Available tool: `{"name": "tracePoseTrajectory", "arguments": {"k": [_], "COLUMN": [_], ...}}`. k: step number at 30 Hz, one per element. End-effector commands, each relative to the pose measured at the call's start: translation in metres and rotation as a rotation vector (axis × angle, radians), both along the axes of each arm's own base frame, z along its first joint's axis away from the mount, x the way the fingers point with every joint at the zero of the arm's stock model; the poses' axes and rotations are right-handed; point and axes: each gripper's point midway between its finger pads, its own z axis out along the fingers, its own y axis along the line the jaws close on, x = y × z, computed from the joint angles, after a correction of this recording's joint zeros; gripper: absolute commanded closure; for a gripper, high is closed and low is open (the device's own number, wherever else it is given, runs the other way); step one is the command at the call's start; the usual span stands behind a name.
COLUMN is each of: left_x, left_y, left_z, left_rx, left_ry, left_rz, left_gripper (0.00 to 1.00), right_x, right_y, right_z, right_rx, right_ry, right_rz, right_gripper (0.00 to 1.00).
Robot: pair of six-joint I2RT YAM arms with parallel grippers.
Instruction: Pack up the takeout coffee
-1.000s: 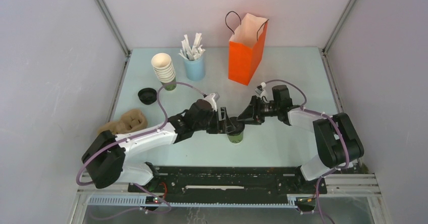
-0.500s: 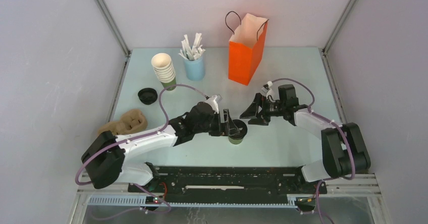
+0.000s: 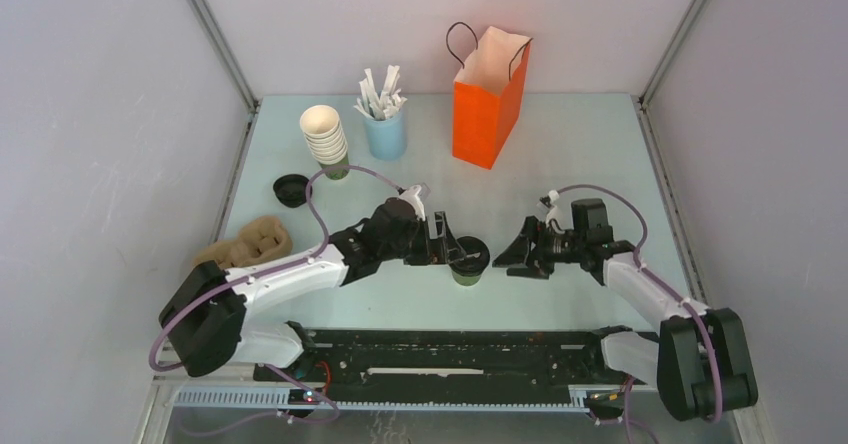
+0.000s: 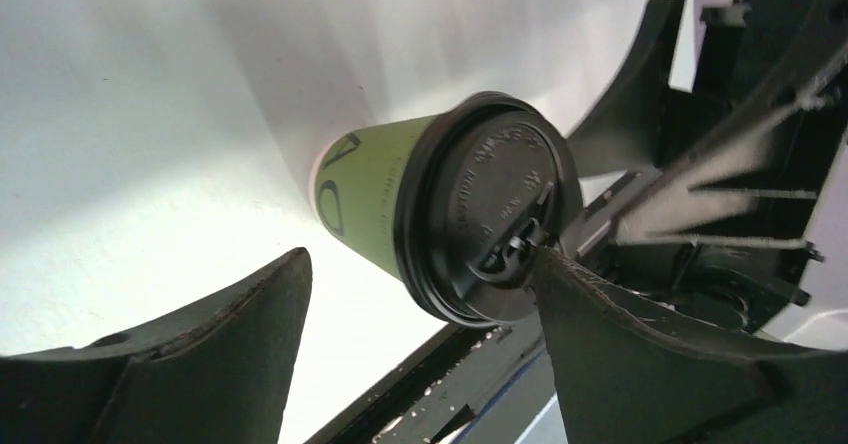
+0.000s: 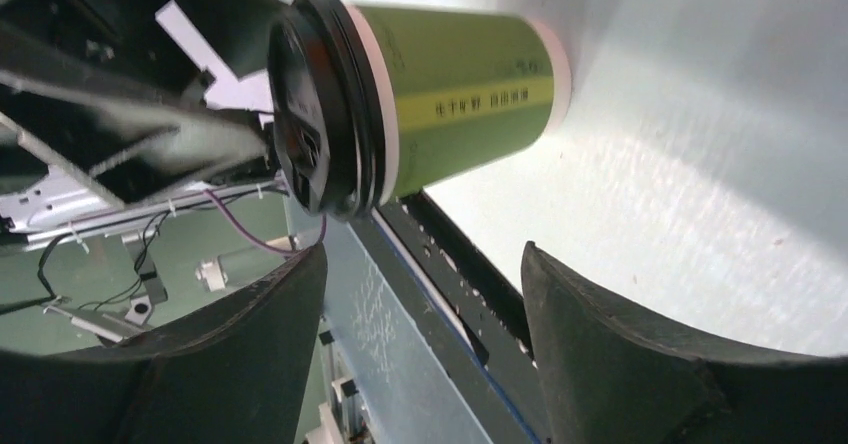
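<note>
My left fingers point(image 4: 230, 344) stand wide apart, clamped on nothing. The takeout coffee point(image 4: 365, 199) sits between and just beyond them, and one tip is right at the rim of its lid point(image 4: 490, 219); I cannot tell whether it touches. My right fingers point(image 5: 620, 344) are also spread, with the cup in front of them and not between them. From the top camera, the left gripper point(image 3: 455, 247) hangs over the cup's left side and the right gripper point(image 3: 515, 252) is just to its right, apart from it. The cup stands upright on the pale blue-green table point(image 3: 580, 154), toward the near edge and about midway between the side edges. It is matte green paper and tapered, with a dark logo mark and a paler band of small dark print I cannot read. The round black plastic lid has raised lettering, also illegible. Toward the far edge stand an orange paper bag point(image 3: 488, 114) with black cord handles, a light blue cup point(image 3: 386, 136) of white sticks, and a stack of cream-and-green cups point(image 3: 326, 139). Near the left edge lie a loose black lid point(image 3: 291, 190) and a brown moulded-pulp carrier point(image 3: 252, 242).
</note>
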Motion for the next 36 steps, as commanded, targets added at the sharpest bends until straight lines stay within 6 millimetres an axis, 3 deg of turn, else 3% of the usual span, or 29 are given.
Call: {"name": "tracePoseTrajectory", "arguments": {"k": [1, 4, 11, 15, 26, 36], "left_x": [0.015, 0.017, 0.013, 0.014, 0.011, 0.003], "left_y": [-0.005, -0.003, 0.001, -0.002, -0.001, 0.0], "left_z": [0.007, 0.003, -0.008, -0.008, -0.011, -0.022], "left_rx": [-0.002, 0.009, 0.015, -0.003, -0.01, 0.003], "left_ry": [-0.04, -0.04, -0.014, -0.02, -0.009, 0.005], "left_rz": [-0.006, -0.001, 0.013, 0.013, 0.014, 0.018], "left_gripper": [0.17, 0.22, 0.28, 0.31, 0.33, 0.37], "right_x": [-0.023, -0.03, -0.023, -0.016, -0.008, -0.007], "right_y": [0.011, 0.024, 0.051, 0.05, 0.047, 0.038], "right_z": [0.01, 0.009, 0.015, 0.013, 0.009, -0.03], "right_rx": [0.083, 0.098, 0.216, 0.221, 0.193, 0.102], "right_ry": [-0.021, -0.022, -0.029, -0.027, -0.04, -0.025], "right_rz": [0.067, 0.072, -0.057, -0.13, -0.211, -0.276], "right_gripper": [0.22, 0.27, 0.33, 0.4, 0.42, 0.45]}}
